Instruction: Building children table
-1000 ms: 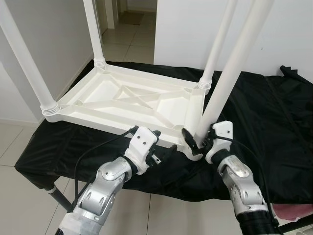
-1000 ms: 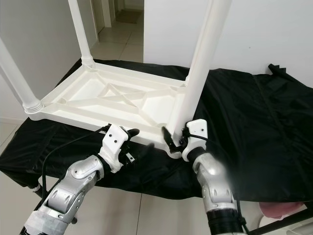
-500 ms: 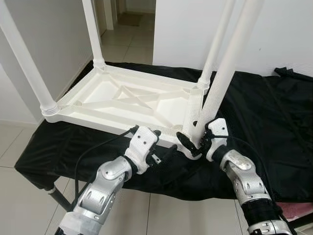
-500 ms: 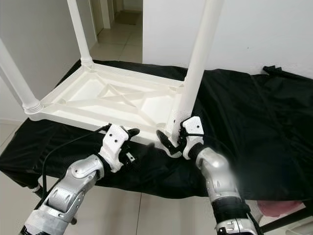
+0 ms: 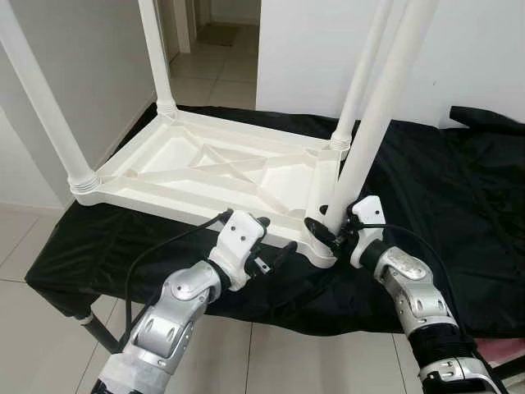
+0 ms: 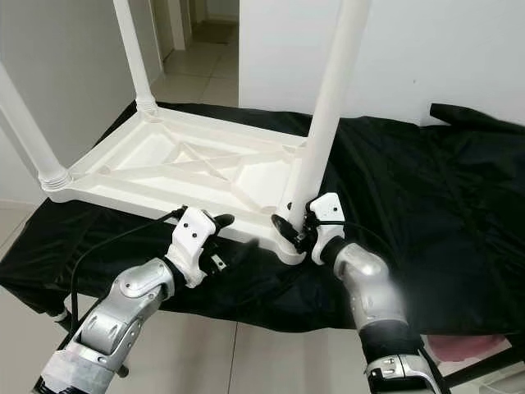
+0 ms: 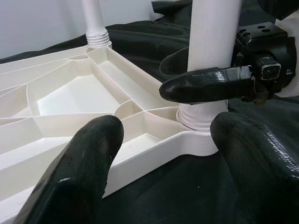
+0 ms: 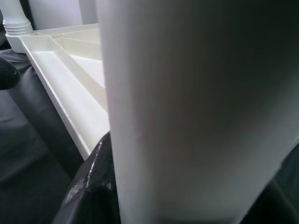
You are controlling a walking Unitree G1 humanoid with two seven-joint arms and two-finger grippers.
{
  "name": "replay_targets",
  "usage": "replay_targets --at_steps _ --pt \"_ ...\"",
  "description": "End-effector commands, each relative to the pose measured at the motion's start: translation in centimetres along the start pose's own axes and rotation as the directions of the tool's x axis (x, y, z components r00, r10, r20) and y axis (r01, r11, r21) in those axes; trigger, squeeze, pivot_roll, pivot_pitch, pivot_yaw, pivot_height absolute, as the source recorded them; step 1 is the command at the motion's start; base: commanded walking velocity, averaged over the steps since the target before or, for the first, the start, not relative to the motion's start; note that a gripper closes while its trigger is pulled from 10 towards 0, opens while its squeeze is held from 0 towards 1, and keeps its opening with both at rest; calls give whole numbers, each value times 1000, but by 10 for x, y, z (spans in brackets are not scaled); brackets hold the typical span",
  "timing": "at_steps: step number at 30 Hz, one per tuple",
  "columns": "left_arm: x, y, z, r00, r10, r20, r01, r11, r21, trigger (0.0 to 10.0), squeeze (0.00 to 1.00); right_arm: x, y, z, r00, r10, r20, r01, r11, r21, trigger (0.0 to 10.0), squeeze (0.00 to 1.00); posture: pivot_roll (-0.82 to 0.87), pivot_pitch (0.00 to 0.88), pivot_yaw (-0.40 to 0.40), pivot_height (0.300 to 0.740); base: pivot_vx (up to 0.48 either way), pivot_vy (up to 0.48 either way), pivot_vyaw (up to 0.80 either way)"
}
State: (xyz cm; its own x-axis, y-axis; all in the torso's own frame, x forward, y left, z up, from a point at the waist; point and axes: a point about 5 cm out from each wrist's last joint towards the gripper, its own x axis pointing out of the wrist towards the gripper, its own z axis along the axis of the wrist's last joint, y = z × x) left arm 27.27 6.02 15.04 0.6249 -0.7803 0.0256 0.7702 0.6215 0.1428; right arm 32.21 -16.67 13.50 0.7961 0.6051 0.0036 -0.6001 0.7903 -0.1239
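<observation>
Your right gripper is pinching the near white leg just above its socket, one black finger wrapping the front, with the silver forearm angling up from low on the right. Your left gripper is holding its fingers spread apart, hovering beside the tabletop's near rim without touching, elbow bent below. The upside-down white table is lying on the black cloth.
</observation>
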Motion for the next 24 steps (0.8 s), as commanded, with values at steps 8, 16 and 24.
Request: replay_targets --at_steps 8,16,24 --pt "0 0 0 1000 -6 -6 6 1000 9 10000 0 -1 8 -8 999 -32 -28 32 999 19 10000 0 23 0 7 740 0 0 0" --pt "1 -1 -1 1000 -3 -4 3 1000 -1 10000 0 -4 13 -1 970 -243 -16 243 970 24 10000 0 12 11 2 740 0 0 0" --pt "2 -4 -2 1000 -12 -3 12 1000 -12 10000 0 -6 30 -5 826 -556 -89 563 818 117 10000 0 -5 17 8 740 0 0 0"
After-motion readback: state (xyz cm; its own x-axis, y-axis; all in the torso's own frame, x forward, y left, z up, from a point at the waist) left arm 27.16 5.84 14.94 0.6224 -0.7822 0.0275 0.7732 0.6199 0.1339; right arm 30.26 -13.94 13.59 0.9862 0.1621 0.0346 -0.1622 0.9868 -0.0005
